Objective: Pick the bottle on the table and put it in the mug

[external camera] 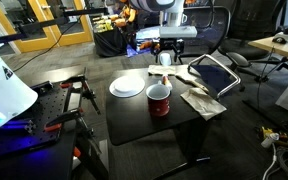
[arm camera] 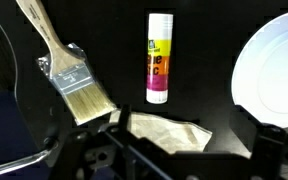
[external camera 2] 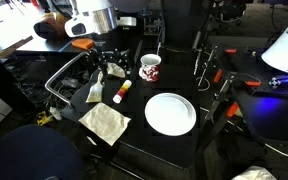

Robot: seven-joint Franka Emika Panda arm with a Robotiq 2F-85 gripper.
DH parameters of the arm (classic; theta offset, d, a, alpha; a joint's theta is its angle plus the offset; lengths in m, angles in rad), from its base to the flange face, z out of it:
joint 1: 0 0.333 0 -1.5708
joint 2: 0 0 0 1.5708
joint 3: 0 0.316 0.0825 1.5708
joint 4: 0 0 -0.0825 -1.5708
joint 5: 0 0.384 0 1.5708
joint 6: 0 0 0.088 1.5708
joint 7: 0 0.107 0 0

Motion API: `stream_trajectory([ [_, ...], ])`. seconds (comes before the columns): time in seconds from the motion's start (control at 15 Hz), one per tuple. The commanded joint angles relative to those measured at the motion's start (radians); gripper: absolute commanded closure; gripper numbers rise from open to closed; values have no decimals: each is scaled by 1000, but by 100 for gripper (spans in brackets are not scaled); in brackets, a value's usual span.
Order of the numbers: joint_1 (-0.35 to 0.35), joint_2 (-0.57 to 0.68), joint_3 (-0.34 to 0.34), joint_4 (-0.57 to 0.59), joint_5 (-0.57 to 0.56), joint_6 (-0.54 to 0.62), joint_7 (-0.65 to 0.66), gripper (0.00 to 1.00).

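The bottle [arm camera: 158, 58] is a slim white tube with a yellow and pink label. It lies flat on the black table [arm camera: 199, 60], and it also shows in an exterior view [external camera 2: 121, 90]. The dark red mug [external camera: 159, 100] stands upright on the table and shows in both exterior views [external camera 2: 150, 67]; it is out of the wrist view. My gripper [arm camera: 179, 155] is open and empty. It hovers above the table near the bottle, not touching it [external camera 2: 104, 62].
A white plate [arm camera: 274, 70] lies beside the bottle [external camera 2: 170, 113]. A paintbrush [arm camera: 69, 65] lies on the bottle's other side. A crumpled pale cloth [arm camera: 159, 133] lies under the gripper. A chair [external camera: 216, 72] stands by the table.
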Motion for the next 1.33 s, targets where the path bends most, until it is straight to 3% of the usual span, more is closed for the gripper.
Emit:
stream_trajectory([
  [0.0, -13, 71, 8, 59, -34, 34, 28, 0],
  [1.27, -34, 275, 12, 231, -36, 16, 59, 0],
])
